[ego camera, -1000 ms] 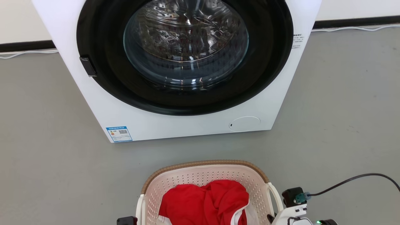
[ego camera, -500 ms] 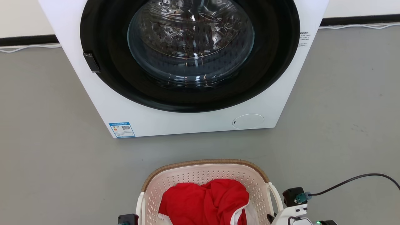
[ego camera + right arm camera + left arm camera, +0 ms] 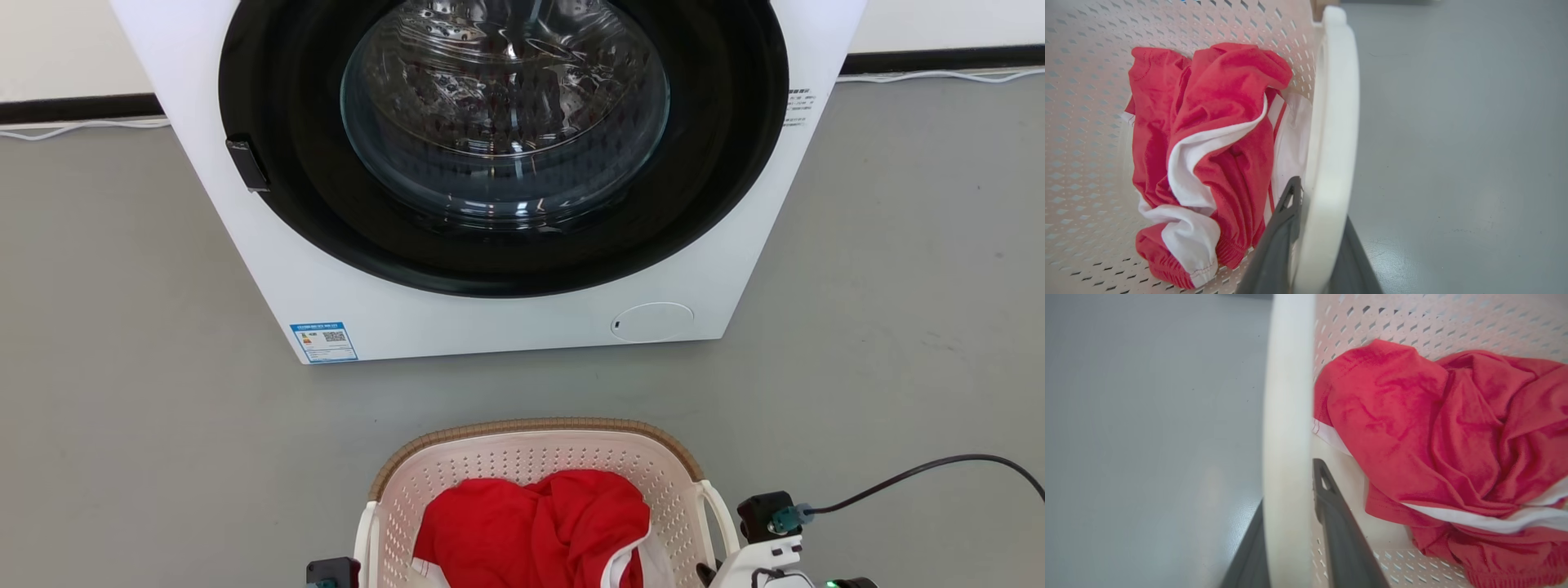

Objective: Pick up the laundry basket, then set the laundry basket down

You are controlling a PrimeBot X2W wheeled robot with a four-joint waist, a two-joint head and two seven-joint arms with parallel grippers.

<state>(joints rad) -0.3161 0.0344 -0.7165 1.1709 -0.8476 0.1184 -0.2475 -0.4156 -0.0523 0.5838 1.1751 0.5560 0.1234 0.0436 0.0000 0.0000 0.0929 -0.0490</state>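
Head and wrist views: left gripper (image 3: 1290, 482) grips left handle (image 3: 1286, 396) of basket (image 3: 1412, 318), right gripper (image 3: 1321, 200) grips right handle (image 3: 1335, 102); basket, red cloth (image 3: 1412, 428) inside, is in front of washer (image 3: 490, 327), apart from it.

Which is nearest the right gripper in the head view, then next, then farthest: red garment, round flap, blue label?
1. red garment, in the laundry basket the right gripper grips.
2. round flap, lower right of the washing machine.
3. blue label, lower left.

Matt cream perforated plastic laundry basket (image 3: 522, 461), brown woven-look rim (image 3: 531, 425). Soft red cloth garment (image 3: 535, 523), white trim. Glossy white washing machine (image 3: 457, 318), shiny glass door (image 3: 506, 114). Smooth matt grey floor (image 3: 122, 408).
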